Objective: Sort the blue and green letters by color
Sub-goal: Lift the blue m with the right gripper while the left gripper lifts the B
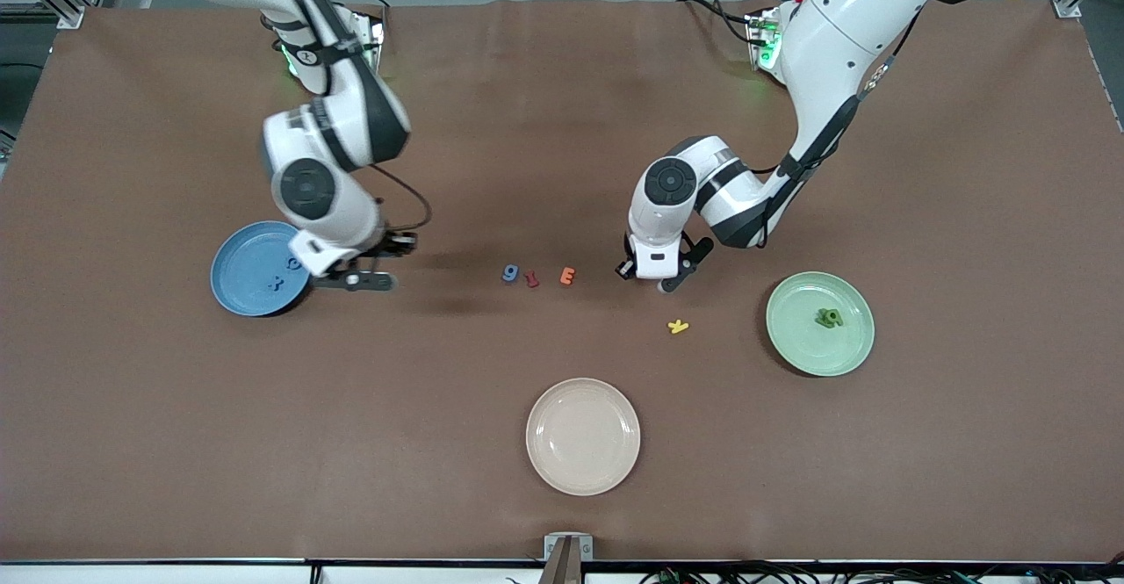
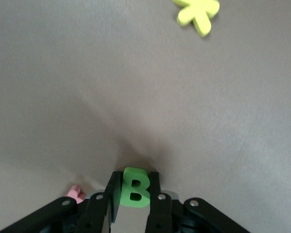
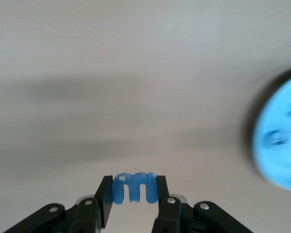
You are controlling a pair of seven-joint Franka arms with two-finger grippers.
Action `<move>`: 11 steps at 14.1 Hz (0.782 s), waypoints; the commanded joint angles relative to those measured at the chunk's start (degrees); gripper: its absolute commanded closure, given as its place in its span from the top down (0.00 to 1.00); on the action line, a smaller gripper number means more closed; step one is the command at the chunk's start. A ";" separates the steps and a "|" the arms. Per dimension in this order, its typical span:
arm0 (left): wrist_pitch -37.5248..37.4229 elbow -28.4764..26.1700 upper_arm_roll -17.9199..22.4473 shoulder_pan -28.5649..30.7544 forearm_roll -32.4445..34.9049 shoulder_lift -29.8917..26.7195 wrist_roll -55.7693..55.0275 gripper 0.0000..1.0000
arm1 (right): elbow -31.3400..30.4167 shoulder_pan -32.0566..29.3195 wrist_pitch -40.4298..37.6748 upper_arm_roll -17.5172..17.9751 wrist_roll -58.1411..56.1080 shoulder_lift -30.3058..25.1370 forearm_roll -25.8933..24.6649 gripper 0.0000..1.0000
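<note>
My left gripper [image 2: 135, 180] is shut on a green letter B [image 2: 135, 188], low at the brown table [image 1: 562, 127] between an orange E [image 1: 568, 277] and a yellow letter [image 1: 678, 327]. In the front view the left gripper [image 1: 650, 278] hides the B. My right gripper [image 3: 134, 185] is shut on a blue letter m [image 3: 135, 187]. It hangs over the table beside the rim of the blue plate [image 1: 241, 255], where the right gripper [image 1: 353, 279] hides the m. Two blue letters [image 1: 294, 262] lie on that plate. Dark green letters [image 1: 828, 317] lie on the green plate [image 1: 795, 338]. A blue 9 [image 1: 509, 273] lies mid-table.
A red letter [image 1: 531, 279] lies between the blue 9 and the orange E. A pink letter [image 2: 76, 193] lies right beside the left gripper's fingers. An empty beige plate [image 1: 583, 436] sits near the front camera's edge of the table.
</note>
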 commanded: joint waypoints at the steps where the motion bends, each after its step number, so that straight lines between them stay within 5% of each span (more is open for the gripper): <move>1: -3.44 -0.03 0.26 1.28 1.20 -4.91 0.55 0.00 | -6.19 -9.02 0.30 1.04 -11.00 -5.69 -2.89 0.00; 6: -10.48 2.60 -0.18 10.15 0.85 -7.83 15.91 0.00 | -6.99 -23.18 2.05 1.04 -29.66 -5.17 -3.16 0.00; 11: -10.75 3.49 -0.18 17.35 0.50 -7.83 27.77 0.00 | -7.25 -29.09 6.62 1.13 -36.71 -2.19 -3.16 0.00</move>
